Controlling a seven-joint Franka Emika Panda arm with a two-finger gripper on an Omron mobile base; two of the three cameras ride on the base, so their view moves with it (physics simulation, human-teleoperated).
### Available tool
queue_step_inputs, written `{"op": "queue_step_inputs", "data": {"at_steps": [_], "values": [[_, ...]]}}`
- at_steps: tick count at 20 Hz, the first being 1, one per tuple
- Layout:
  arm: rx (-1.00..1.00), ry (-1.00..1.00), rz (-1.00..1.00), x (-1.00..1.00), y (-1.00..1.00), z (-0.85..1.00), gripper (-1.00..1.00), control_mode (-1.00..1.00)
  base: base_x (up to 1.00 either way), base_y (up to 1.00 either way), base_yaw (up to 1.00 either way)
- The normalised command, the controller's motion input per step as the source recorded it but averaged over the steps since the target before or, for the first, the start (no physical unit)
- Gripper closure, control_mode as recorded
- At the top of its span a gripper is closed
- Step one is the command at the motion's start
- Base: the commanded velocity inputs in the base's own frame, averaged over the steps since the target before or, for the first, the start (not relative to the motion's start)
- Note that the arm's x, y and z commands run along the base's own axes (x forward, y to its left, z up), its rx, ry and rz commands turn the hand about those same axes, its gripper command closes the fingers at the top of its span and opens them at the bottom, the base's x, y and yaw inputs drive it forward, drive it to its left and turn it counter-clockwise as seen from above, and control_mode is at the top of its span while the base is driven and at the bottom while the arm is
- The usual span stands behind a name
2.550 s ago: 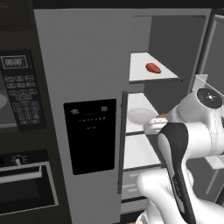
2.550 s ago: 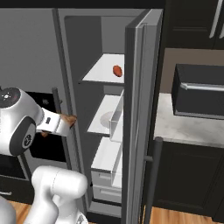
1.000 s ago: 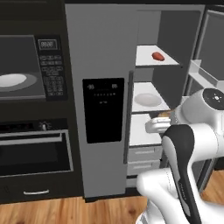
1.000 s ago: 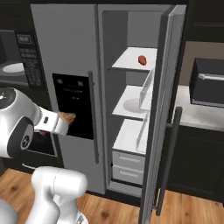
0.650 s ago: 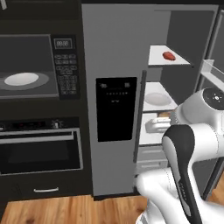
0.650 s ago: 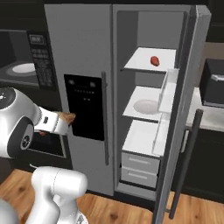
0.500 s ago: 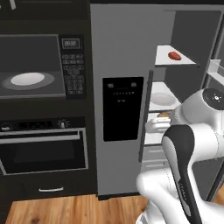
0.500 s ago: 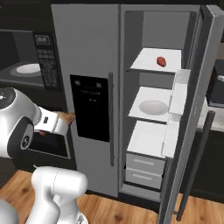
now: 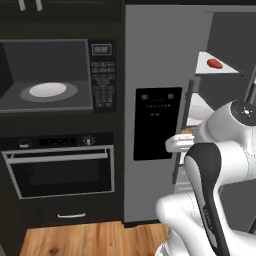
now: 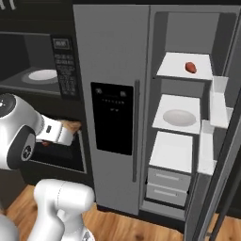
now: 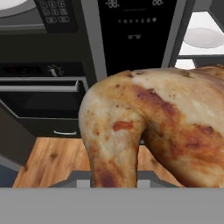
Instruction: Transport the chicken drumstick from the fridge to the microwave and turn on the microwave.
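One chicken drumstick (image 11: 153, 127), golden-brown with darker roasted patches and lumpy skin, sits clenched in the pincer (image 9: 184, 139), held in the air in front of the fridge (image 9: 160, 75). In the hand view its long axis slants from lower left up to the right.

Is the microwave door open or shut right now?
Open. The microwave shows its bare cavity and pale turntable with no glass door across the front; the keypad sits to its right.
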Motion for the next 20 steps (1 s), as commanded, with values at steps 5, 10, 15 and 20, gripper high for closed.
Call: {"op": "queue_step_inputs", "data": {"at_steps": [5,10,15,20], "values": [[0.00,0.00,0.00,0.00,0.00,0.00,1.00,1.00,0.25,0.36,0.00],[0.00,0.00,0.00,0.00,0.00,0.00,1.00,1.00,0.40,0.40,-0.01],[0.00,0.00,0.00,0.00,0.00,0.00,1.00,1.00,0.56,0.40,0.00],[0.00,0.00,0.00,0.00,0.00,0.00,1.00,1.00,0.51,0.33,0.00]]}}
